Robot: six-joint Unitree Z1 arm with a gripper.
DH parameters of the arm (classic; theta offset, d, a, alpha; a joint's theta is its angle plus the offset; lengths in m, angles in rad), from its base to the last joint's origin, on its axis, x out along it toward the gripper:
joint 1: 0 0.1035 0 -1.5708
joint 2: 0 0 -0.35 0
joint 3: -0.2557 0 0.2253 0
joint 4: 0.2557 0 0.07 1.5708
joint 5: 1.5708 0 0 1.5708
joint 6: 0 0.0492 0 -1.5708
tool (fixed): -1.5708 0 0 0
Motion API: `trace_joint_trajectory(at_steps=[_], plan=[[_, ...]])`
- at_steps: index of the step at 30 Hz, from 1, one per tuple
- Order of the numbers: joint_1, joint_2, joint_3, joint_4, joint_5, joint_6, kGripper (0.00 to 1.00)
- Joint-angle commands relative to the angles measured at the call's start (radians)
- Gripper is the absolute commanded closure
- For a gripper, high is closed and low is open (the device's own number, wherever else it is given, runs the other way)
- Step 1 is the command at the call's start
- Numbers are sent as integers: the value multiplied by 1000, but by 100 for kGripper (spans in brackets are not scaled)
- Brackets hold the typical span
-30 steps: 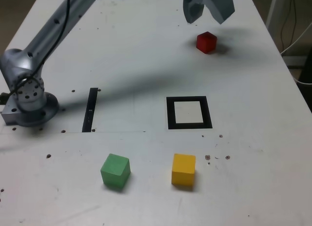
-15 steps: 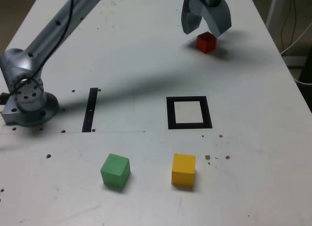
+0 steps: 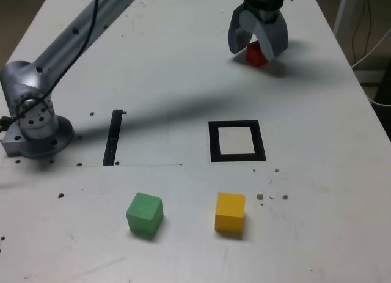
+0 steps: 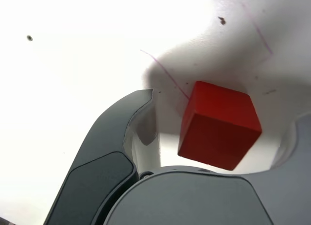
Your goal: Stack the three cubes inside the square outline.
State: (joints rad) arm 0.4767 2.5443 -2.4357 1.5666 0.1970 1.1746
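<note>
At the far side of the white table, the red cube sits between the two fingers of my gripper, which has come down around it. In the wrist view the red cube has a clear gap to the dark finger beside it, so the gripper is open and holds nothing. The green cube and the yellow cube rest side by side near the table's front. Between them and the red cube lies the square outline, with nothing inside it.
A thin black strip lies on the table at the exterior view's left of the square. The arm's base is bolted at the left edge. Cables hang beyond the table's right edge.
The gripper has dropped from above the red cube down around it, and its fingers have narrowed slightly. The cubes have not moved.
</note>
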Motion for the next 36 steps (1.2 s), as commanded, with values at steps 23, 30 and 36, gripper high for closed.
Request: trace_joint_trajectory(at_steps=[23, 30, 36], plan=[[-10, 7, 12, -5, 15, -23, 52], [-11, 0, 11, -2, 10, -26, 52], [-16, -25, 13, 11, 0, -47, 52]])
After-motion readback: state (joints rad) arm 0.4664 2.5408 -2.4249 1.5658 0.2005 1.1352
